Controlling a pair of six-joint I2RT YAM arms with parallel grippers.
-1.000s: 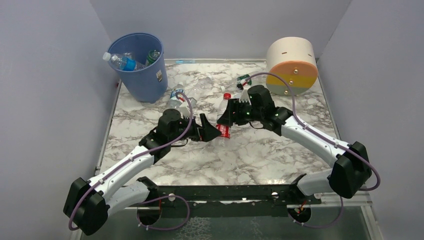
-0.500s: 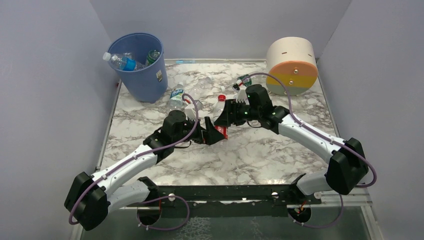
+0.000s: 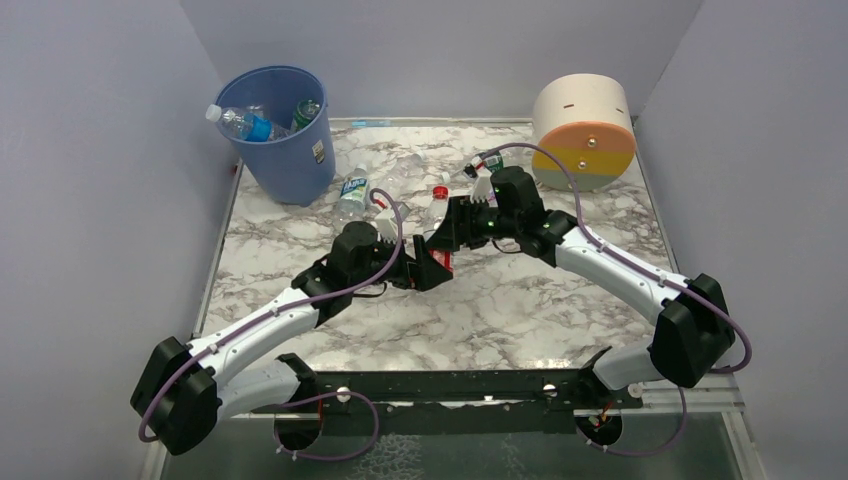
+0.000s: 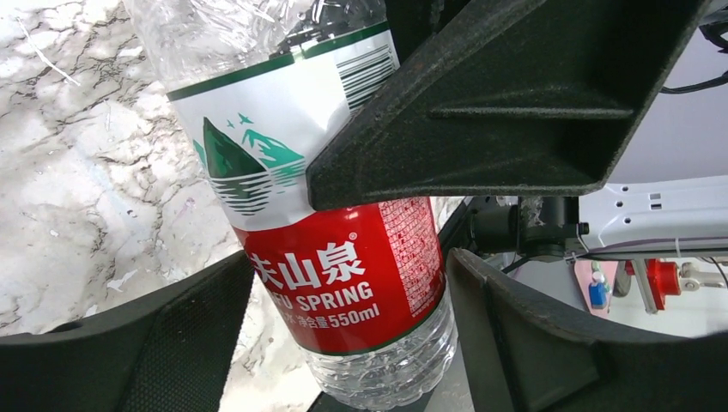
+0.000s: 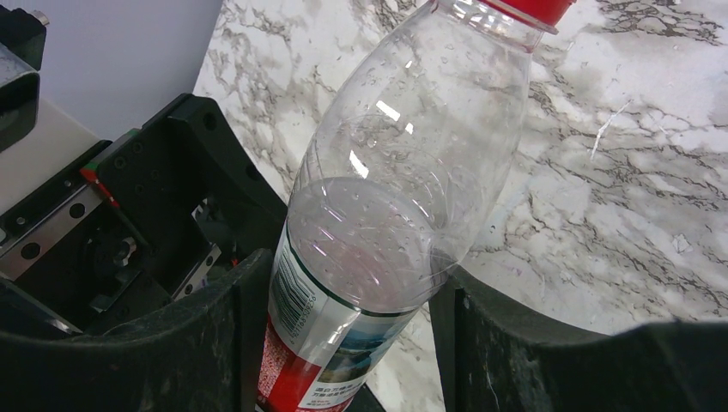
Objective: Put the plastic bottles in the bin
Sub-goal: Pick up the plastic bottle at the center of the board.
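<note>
Marble table (image 3: 520,300), walled on three sides. Both arms come in from the near edge and meet over its middle. Blue bin (image 3: 290,165) stands upright at the far-left corner. It has binned bottles (image 3: 240,122) in it, one blue-labelled and poking out over the rim. The drum (image 3: 585,130) at far right seems to have no part in the job. The bin sits on the left arm's side, so a bottle picked up on the right probably has to change hands, which would explain the meeting. The right gripper (image 3: 455,228) is clamped on the held bottle (image 3: 437,212) at its clear shoulder and label top. It appears to carry the bottle off the table, neck tipped toward the far side and base toward the left arm. That grip leaves the lower red band of the label free. The left gripper (image 3: 425,270) has one jaw on each side of that red band, at or very nearly at the plastic. Whether they bear on it yet I cannot tell. Judged step: hand-over, not complete. The right should hold until the left grips firmly, since a thin empty wall may squash or slip. Loose bottles (image 3: 352,190) lie between bin and arms, with another near the drum, all yet to go. The cap (image 3: 440,190) is red and on.
</note>
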